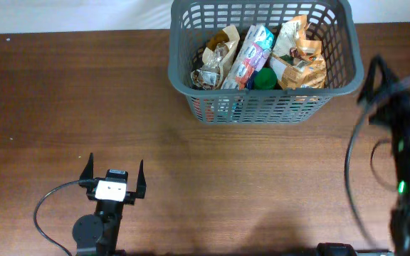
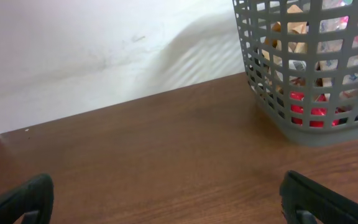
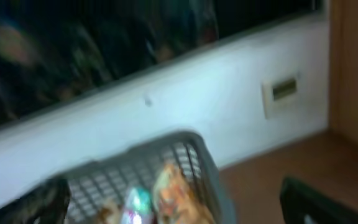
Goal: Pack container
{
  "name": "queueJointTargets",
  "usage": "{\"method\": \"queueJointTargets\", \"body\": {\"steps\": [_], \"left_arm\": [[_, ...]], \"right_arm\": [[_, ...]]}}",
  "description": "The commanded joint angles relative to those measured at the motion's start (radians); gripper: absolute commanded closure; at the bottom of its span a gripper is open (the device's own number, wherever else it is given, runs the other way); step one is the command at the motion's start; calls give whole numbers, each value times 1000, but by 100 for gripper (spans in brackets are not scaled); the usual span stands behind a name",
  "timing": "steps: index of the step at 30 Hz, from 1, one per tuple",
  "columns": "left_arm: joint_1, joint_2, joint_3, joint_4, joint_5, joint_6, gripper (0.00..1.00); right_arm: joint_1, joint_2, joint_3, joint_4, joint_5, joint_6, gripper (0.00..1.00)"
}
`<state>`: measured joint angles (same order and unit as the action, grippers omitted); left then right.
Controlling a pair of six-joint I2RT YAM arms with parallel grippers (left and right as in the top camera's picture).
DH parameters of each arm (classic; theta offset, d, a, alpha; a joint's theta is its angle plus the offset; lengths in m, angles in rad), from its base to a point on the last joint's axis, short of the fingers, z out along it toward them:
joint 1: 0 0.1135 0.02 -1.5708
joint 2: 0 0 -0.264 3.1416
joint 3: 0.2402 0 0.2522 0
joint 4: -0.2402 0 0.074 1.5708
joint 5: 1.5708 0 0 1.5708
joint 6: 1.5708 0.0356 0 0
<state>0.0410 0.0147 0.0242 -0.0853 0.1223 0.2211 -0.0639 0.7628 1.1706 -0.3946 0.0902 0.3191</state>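
The dark gray lattice basket (image 1: pixel 347 39) stands at the back of the table, right of centre. It holds a brown snack bag (image 1: pixel 218 55), a white and blue packet (image 1: pixel 252 51), a green item (image 1: pixel 265 77) and an orange and tan bag (image 1: pixel 302 55). My left gripper (image 1: pixel 113 173) is open and empty near the front left, far from the basket. In the left wrist view (image 2: pixel 166 202) the basket (image 2: pixel 272 93) is ahead to the right. My right gripper (image 1: pixel 376 89) is raised just right of the basket. Its wrist view (image 3: pixel 182 202) is blurred, with jaws wide apart over the basket (image 3: pixel 104 180).
The brown wooden table (image 1: pixel 84 92) runs to a white wall (image 2: pixel 104 50) at the back. The right arm and its looping cable (image 1: pixel 351 171) take up the right edge. The left arm's cable (image 1: pixel 45 206) curls at the front left.
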Motion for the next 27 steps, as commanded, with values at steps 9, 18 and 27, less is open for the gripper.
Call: {"method": "queueJointTargets", "body": {"steps": [9, 18, 27], "left_arm": [[-4, -10, -9, 2, -7, 12, 1], [-4, -10, -9, 3, -7, 12, 1], [-4, -10, -9, 2, -7, 12, 1]], "right_arm": [[14, -430, -459, 420, -35, -84, 1], [31, -588, -716, 598, -135, -218, 1], [40, -642, -870, 601, -131, -219, 1]]}}
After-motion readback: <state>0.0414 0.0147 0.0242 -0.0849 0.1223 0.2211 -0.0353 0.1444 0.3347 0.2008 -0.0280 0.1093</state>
